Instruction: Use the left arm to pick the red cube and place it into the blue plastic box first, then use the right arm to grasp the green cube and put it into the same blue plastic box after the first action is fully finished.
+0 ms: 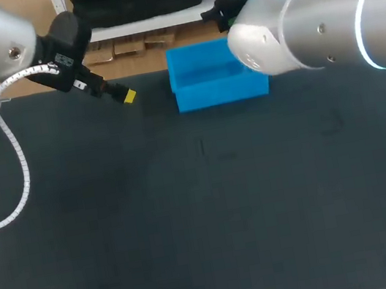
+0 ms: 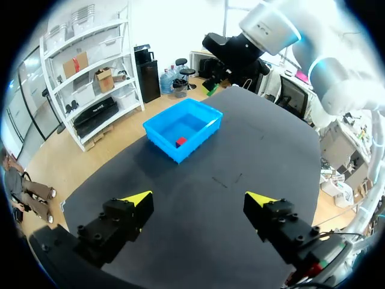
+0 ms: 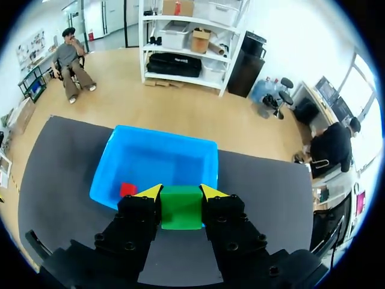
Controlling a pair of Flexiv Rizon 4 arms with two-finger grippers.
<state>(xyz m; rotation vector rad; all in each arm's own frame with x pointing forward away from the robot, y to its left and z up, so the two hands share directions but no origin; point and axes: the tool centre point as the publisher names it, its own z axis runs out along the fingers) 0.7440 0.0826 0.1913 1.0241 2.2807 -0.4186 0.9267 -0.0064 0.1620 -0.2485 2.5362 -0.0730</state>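
Right fingers (image 3: pixel 212 192) clamp the green cube (image 3: pixel 180 208) above the rim of the box (image 3: pixel 162 135). The red cube (image 3: pixel 127 189) lies inside. Left fingers (image 2: pixel 137 198), apart, hang over the bench (image 1: pixel 192 226), upper left in the head view.

Blue plastic box (image 1: pixel 220 92) — smooth; table (image 1: pixel 191 219) — dark, matt.

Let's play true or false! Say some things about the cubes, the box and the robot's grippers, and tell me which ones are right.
1. The red cube lies in the box. True.
2. The right gripper is empty. False: it is shut on the green cube.
3. The left gripper is open, with nothing between its fingers. True.
4. The green cube lies in the box beside the red cube. False: it is up in the right gripper, not yet in the box.
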